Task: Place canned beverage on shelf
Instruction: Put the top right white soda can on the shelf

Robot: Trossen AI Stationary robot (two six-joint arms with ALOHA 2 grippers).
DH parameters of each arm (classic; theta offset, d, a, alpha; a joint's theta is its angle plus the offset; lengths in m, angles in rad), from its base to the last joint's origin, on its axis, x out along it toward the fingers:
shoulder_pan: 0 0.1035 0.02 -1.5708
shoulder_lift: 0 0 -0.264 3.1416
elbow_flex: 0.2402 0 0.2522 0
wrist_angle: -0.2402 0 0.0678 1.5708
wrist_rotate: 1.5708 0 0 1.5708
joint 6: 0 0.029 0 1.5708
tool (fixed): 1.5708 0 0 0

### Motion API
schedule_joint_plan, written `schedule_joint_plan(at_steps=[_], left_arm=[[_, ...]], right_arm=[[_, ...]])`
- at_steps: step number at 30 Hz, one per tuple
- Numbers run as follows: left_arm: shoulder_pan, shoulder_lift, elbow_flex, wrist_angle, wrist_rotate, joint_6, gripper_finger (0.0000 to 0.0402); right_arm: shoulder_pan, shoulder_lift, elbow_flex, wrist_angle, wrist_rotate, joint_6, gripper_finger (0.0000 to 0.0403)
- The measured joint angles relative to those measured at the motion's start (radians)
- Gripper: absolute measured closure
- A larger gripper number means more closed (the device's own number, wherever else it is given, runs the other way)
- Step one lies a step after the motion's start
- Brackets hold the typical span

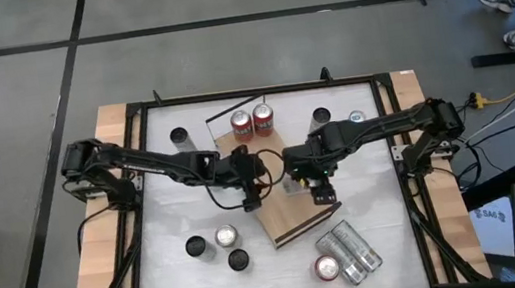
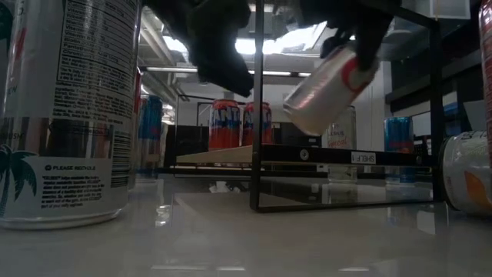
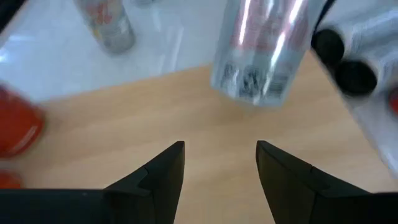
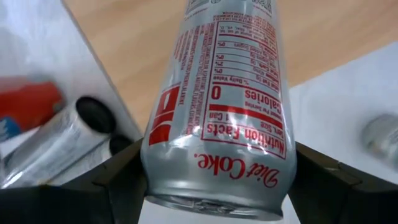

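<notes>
The shelf (image 1: 293, 218) is a light wooden board lying slantwise mid-table, with two red cans (image 1: 252, 120) upright at its far end. My right gripper (image 1: 319, 190) hangs over the board, shut on a silver Diet Coke can (image 4: 224, 106). In the low view that can (image 2: 327, 88) is tilted above the shelf (image 2: 231, 154). My left gripper (image 3: 221, 163) is open just to the left of it, over the wood, with nothing between its fingers. The silver can (image 3: 261, 50) shows ahead of the left gripper. My right gripper pinches the can's round wall (image 4: 155, 168) between its two fingers (image 4: 121, 177), close to the end that is uppermost. The fingers come from above, pointing down. The can hangs tilted below them, its lower end (image 2: 304, 115) clear of the shelf.
Three upright cans (image 1: 220, 248) stand near left of the shelf, and several silver cans (image 1: 347, 253) lie near right. More cans (image 1: 179, 135) (image 1: 321, 115) stand along the far side. A thin black rail (image 2: 257, 100) rises at the shelf's end. A tall can (image 2: 69, 108) looms in the low view.
</notes>
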Motion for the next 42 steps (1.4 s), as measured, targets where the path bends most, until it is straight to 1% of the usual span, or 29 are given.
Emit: schedule_joint_plan(at_steps=[6, 14, 16, 18, 20, 22, 24, 26, 28, 32, 42], left_arm=[[-0.003, 0.044, 0.0, 0.034, 0.005, -0.004, 0.021], [-0.008, 0.092, -0.001, 0.104, 0.018, -0.02, 0.021], [-0.007, 0.108, 0.0, 0.157, 0.024, -0.02, 0.021], [-0.008, 0.112, -0.001, 0.168, 0.034, -0.021, 0.021], [-0.011, 0.128, 0.001, 0.23, 0.035, -0.023, 0.021], [-0.015, 0.136, 0.0, 0.248, 0.034, -0.025, 0.021], [-0.016, 0.152, 0.001, 0.31, 0.031, -0.027, 0.021], [-0.016, 0.156, 0.0, 0.312, 0.03, -0.029, 0.021], [-0.016, 0.167, 0.0, 0.35, 0.017, -0.044, 0.021], [-0.016, 0.17, 0.0, 0.367, 0.001, -0.054, 0.021], [-0.016, 0.171, 0.0, 0.352, 0.004, -0.056, 0.021]], right_arm=[[0.0, 0.002, -0.002, -0.055, -0.057, 0.021, 0.0098], [0.001, 0.003, -0.003, -0.099, -0.169, 0.046, 0.0098], [0.001, 0.003, -0.003, -0.1, -0.169, 0.06, 0.0098], [0.001, 0.003, -0.003, -0.104, -0.168, 0.074, 0.0098], [0.0, 0.004, -0.003, -0.1, -0.167, 0.083, 0.0098], [0.0, 0.004, -0.003, -0.094, -0.168, 0.101, 0.0098], [0.0, 0.004, -0.003, -0.084, -0.168, 0.118, 0.0098], [0.0, 0.004, -0.003, -0.08, -0.168, 0.128, 0.0098], [0.0, 0.004, -0.003, -0.078, -0.168, 0.13, 0.0098], [0.0, 0.004, -0.003, -0.071, -0.168, 0.131, 0.0098], [0.0, 0.004, -0.003, -0.006, -0.16, 0.131, 0.0098]])
